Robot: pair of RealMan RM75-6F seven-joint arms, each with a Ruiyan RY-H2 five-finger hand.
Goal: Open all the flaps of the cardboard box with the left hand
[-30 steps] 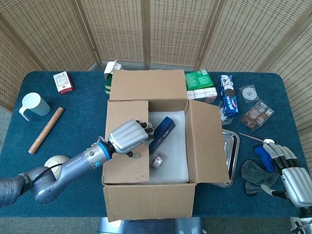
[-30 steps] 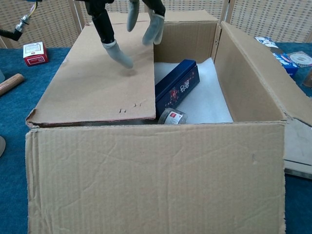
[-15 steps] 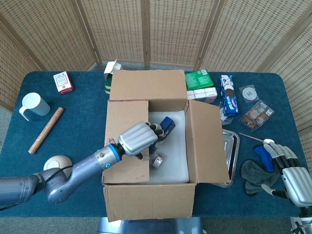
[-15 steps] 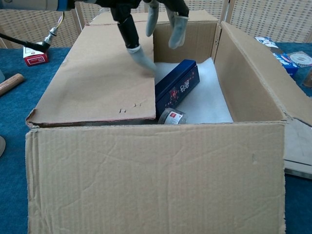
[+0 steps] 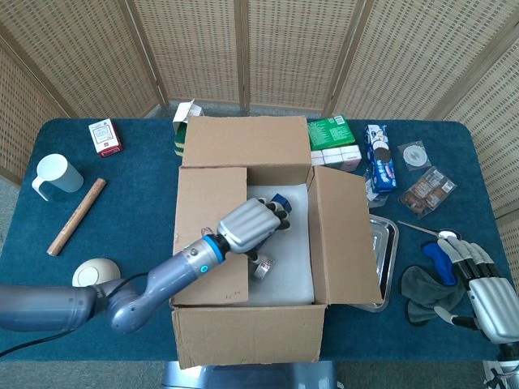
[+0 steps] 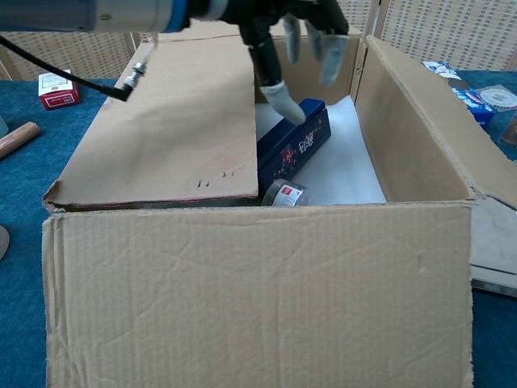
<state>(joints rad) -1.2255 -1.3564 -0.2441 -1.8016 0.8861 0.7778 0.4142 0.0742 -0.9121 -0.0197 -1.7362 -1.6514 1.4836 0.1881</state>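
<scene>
One brown cardboard box (image 5: 247, 324) sat mid-frame on the blue bench (image 5: 138, 182), its left flap (image 5: 209, 231) lying inward. Over a dark blue carton (image 6: 292, 145) inside hovered the left hand (image 5: 250, 224), fingers (image 6: 284, 99) spread, released. At lower right the right hand (image 5: 491, 301) rested empty, fingers apart.

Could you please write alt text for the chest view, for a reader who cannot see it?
The robot's left hand hovers with spread fingers over an open cardboard box, whose left flap lies folded inward. Inside, on white padding, lie a dark blue carton and a small jar.
</scene>
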